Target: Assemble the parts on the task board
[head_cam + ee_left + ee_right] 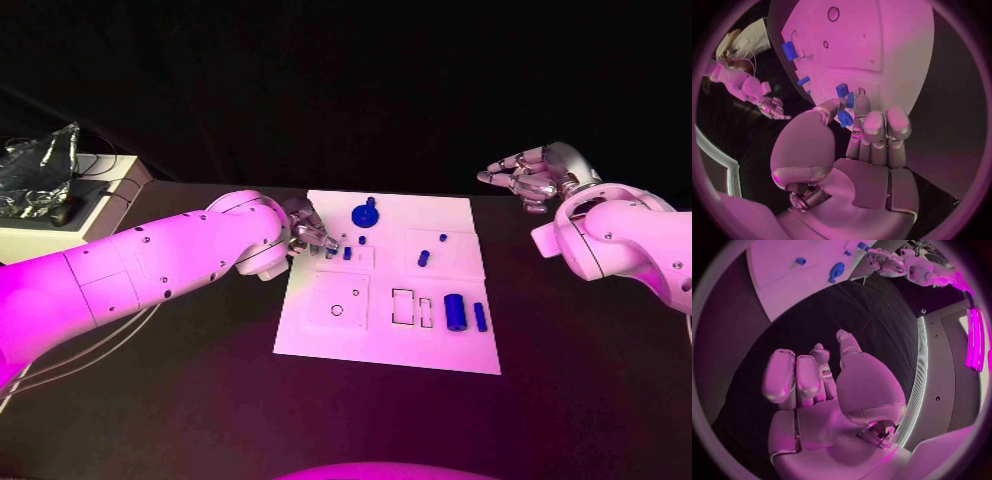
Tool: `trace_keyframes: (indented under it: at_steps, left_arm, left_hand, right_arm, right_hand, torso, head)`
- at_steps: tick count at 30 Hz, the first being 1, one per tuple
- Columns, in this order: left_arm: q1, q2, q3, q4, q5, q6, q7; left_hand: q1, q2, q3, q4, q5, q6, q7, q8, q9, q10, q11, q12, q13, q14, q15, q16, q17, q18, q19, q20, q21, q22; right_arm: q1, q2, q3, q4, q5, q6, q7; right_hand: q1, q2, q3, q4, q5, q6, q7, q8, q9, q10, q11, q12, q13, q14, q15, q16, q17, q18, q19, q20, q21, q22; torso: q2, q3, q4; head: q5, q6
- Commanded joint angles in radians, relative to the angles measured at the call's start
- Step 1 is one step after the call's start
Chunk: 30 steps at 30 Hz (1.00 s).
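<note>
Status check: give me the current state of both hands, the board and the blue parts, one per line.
Left hand: at the board's left edge, pinching a small blue part.
Right hand: off the board, fingers curled, holding nothing.
White task board: flat on the black table.
Large blue cylinder: lying on the board, untouched.

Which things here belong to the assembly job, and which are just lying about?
Job:
- white board
- blue parts, such as the cylinder and round knob
- left hand, at a small blue part

Lying about:
- white box
- crumpled foil
- right hand, idle off the board
</note>
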Motion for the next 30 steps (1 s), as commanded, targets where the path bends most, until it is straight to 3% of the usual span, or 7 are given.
trace_keyframes:
  at_steps: [1,18,30]
  left_arm:
    - [-0.001,0.008,-0.002,-0.007,-0.026,0.018,-0.002]
    - [-0.002,0.016,-0.011,-0.024,-0.045,0.049,-0.017]
    - [-0.004,0.012,-0.012,-0.021,-0.051,0.069,-0.025]
  left_hand:
    - [-0.008,0.005,0.128,-0.125,0.004,0.012,-0.003,-0.004,0.001,0.036,-0.028,-0.003,0.001,0.003,-0.004,0.0,0.0,-0.019,0.008,-0.001,0.004,0.071]
    - [-0.007,0.005,0.131,-0.126,0.003,0.01,-0.002,-0.002,0.006,0.032,-0.027,-0.002,0.005,0.001,-0.002,0.0,-0.003,-0.018,0.007,0.002,0.002,0.071]
    - [-0.006,0.005,0.131,-0.126,0.003,0.009,-0.001,-0.002,0.007,0.031,-0.026,-0.002,0.006,0.001,-0.002,0.0,-0.005,-0.017,0.006,0.003,0.002,0.071]
  right_arm:
    - [-0.001,0.0,0.0,0.002,-0.018,0.007,0.007]
    - [-0.001,-0.002,0.0,0.005,-0.022,0.007,0.003]
    - [-0.001,-0.002,0.0,0.004,-0.022,0.007,0.004]
  right_hand:
    - [0.001,0.007,-0.002,-0.005,0.006,0.002,0.006,-0.006,-0.001,-0.006,-0.002,-0.004,0.0,0.001,-0.003,-0.005,0.0,0.005,0.039,-0.007,-0.006,0.15]
    - [0.001,0.007,-0.002,-0.005,0.006,0.002,0.006,-0.006,-0.001,-0.006,-0.002,-0.004,0.0,0.001,-0.003,-0.005,0.0,0.005,0.039,-0.007,-0.006,0.15]
    - [0.001,0.006,-0.002,-0.005,0.006,0.002,0.007,-0.006,-0.001,-0.007,-0.002,-0.006,-0.001,0.001,-0.003,-0.005,-0.001,0.005,0.039,-0.007,-0.007,0.15]
  torso:
    - [0.0,-0.0007,0.0007]
    - [-0.001,-0.0001,0.0013]
    - [-0.001,0.0006,0.0001]
  head:
    - [0.001,-0.003]
    - [0.001,-0.015]
    - [0.005,-0.013]
